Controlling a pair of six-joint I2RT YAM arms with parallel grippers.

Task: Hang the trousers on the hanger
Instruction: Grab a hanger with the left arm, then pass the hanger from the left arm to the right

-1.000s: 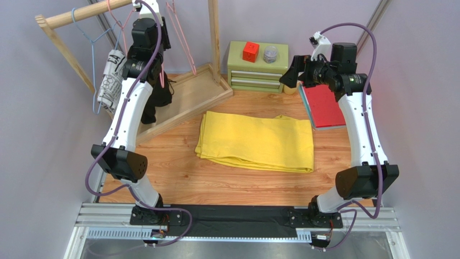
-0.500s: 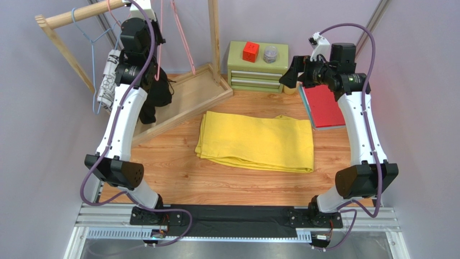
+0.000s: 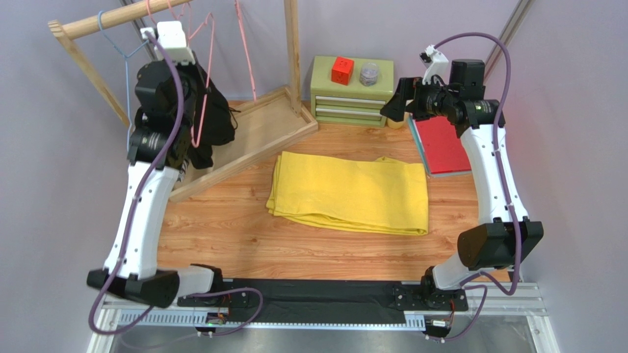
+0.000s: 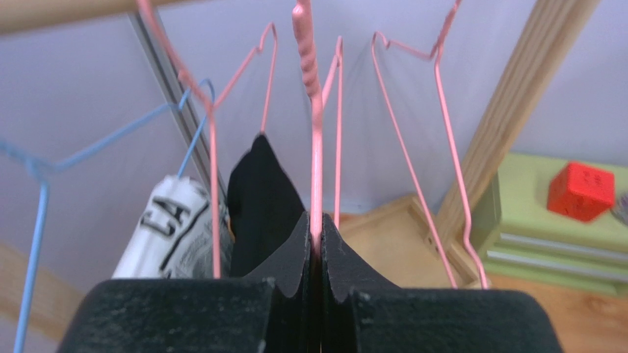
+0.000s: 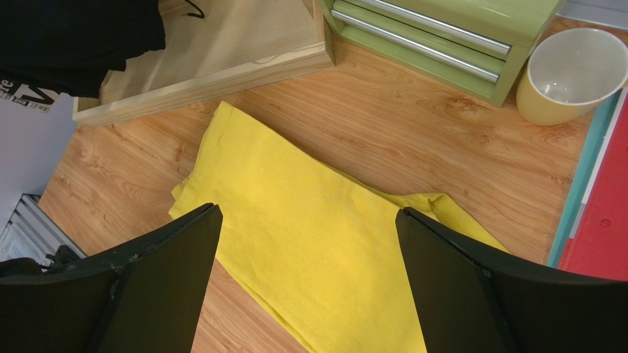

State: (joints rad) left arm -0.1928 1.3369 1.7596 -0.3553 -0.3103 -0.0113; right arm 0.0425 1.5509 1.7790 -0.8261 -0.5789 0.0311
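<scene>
The yellow trousers [image 3: 350, 193] lie folded flat in the middle of the table, and also show under the right wrist [image 5: 332, 243]. My left gripper [image 4: 315, 220] is up by the wooden rack, shut on the straight wire of a pink hanger [image 4: 317, 147]. In the top view that hanger [image 3: 198, 110] slants down beside the left gripper [image 3: 193, 73], its hook end still up near the rail. My right gripper [image 5: 306, 213] hangs open, high over the trousers' far edge, with nothing between its fingers; in the top view the right gripper [image 3: 394, 99] is near the drawers.
The rack's rail [image 3: 110, 18] carries other pink hangers [image 3: 247, 51], a light blue hanger [image 3: 125, 55], a black garment [image 3: 217, 121] and a patterned garment [image 4: 166, 228]. A green drawer chest [image 3: 350, 92] with a red cube [image 3: 341, 70], a cup [image 5: 571, 73] and a red folder [image 3: 442, 143] stand at the back right.
My left gripper has shut on the pink hanger, and the arm has drawn back left and toward the near side, tilting the hanger. The right arm has not moved.
</scene>
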